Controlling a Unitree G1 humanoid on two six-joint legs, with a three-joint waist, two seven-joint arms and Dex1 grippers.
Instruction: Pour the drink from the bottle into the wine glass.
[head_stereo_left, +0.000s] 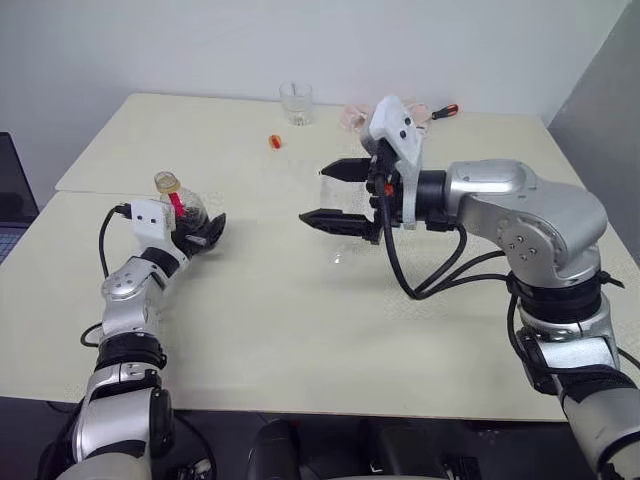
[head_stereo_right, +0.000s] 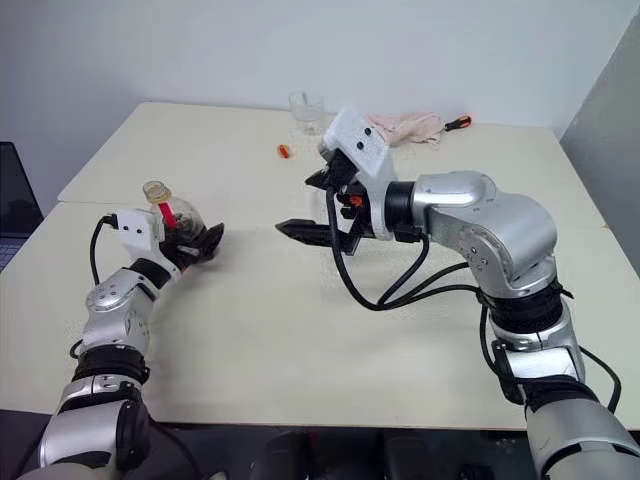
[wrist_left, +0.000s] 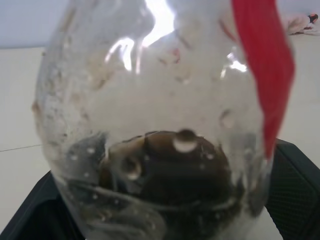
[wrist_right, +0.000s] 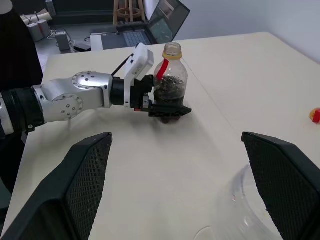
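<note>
The left gripper (head_stereo_left: 205, 232) clasped the squat clear plastic bottle (head_stereo_left: 183, 208), uncapped, upright on the cream table (head_stereo_left: 300, 330), dark drink (wrist_left: 165, 170) pooled low, while the right gripper (head_stereo_left: 330, 195) gaped wide around the clear wine glass (wrist_right: 250, 205), a short clear tumbler (head_stereo_left: 296, 103) beyond.

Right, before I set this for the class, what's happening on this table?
A robot is setting up a pour. Its left gripper clasps the base of the uncapped bottle, standing on the table with a little dark drink inside. The right gripper hangs open beside the wine glass, not gripping it. No pouring yet.
</note>
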